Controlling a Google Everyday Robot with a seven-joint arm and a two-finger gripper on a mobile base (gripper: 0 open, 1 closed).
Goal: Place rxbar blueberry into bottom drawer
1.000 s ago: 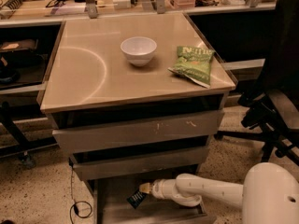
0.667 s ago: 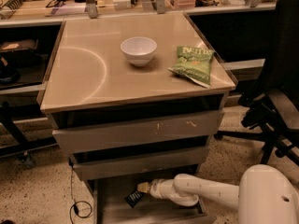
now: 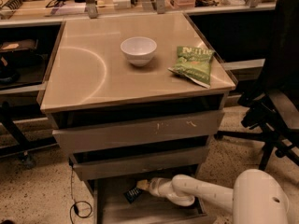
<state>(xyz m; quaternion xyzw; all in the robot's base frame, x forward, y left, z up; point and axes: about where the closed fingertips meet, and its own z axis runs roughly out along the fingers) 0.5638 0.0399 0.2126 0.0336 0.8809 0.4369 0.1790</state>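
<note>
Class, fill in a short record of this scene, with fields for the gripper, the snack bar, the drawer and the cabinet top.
gripper: the white arm's gripper, low down, reaching into the open bottom drawer
bar: small flat dark navy bar, tilted, at the gripper's tip
drawer: lowest grey-beige metal drawer, pulled out
top: beige cabinet top holds a white round bowl and a green crinkly chip bag, set apart

gripper [image 3: 140, 186] in btm drawer [image 3: 117, 212], drawer rear hidden

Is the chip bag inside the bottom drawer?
No, the chip bag lies on the cabinet top; the tool is over the bottom drawer.
</note>
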